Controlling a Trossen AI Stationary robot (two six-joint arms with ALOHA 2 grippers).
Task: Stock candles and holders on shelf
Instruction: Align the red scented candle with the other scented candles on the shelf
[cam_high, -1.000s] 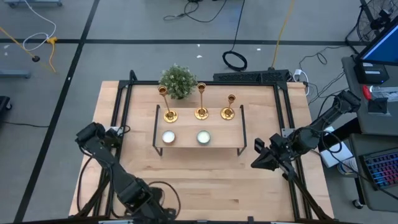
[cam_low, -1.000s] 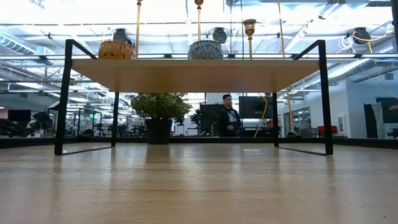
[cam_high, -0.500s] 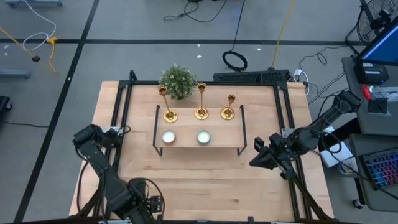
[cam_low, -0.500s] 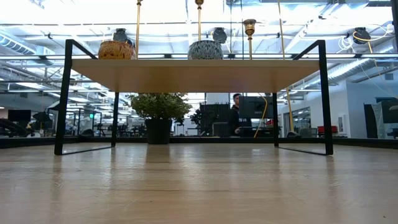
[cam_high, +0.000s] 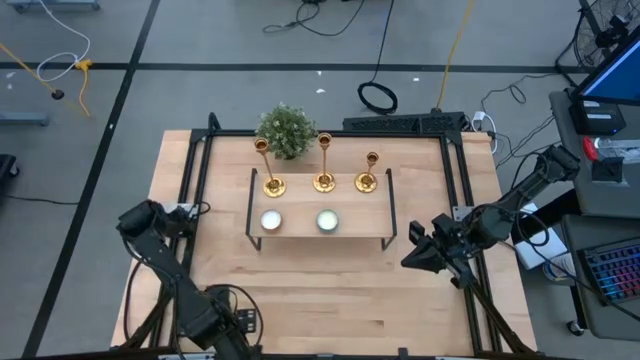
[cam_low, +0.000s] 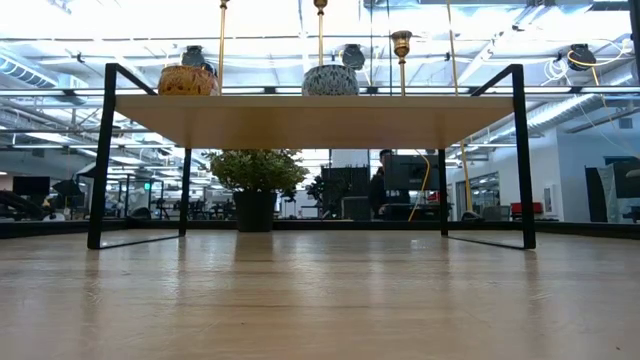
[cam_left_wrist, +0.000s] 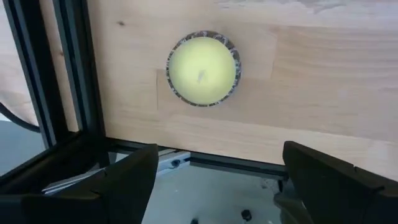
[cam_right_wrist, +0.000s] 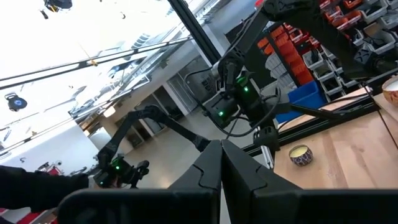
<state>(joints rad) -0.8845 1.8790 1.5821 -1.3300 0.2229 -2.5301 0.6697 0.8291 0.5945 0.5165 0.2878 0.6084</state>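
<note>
- The left gripper (cam_left_wrist: 214, 180) is hanging at the table's (cam_high: 330, 290) near edge toward the left corner, partly cut off in the overhead view; only its two dark fingers (cam_left_wrist: 127, 180) are showing in its own wrist view.
- The third candle (cam_left_wrist: 203, 70), yellowish, is sitting on the tabletop close to that near edge; the overhead view is not showing it, because the left arm is covering that spot.
- From table height, the tops of two holders are running out of the frame.
- Three gold holders (cam_high: 323, 182) are standing in a row along the far edge of the shelf (cam_high: 370, 222).
- Two candles (cam_high: 271, 220) are sitting on the shelf's near edge, toward its left and middle, well apart from each other. That is making three candles in all.
- One small green plant (cam_high: 286, 130) is standing on the table behind the shelf.
- A person (cam_low: 383, 185) is showing far off in the room.
- The left gripper's jaws are standing wide apart above the yellowish candle, holding nothing.
- The right gripper (cam_right_wrist: 221, 163) is waiting near the table's right edge, jaws pressed together, holding nothing.
</note>
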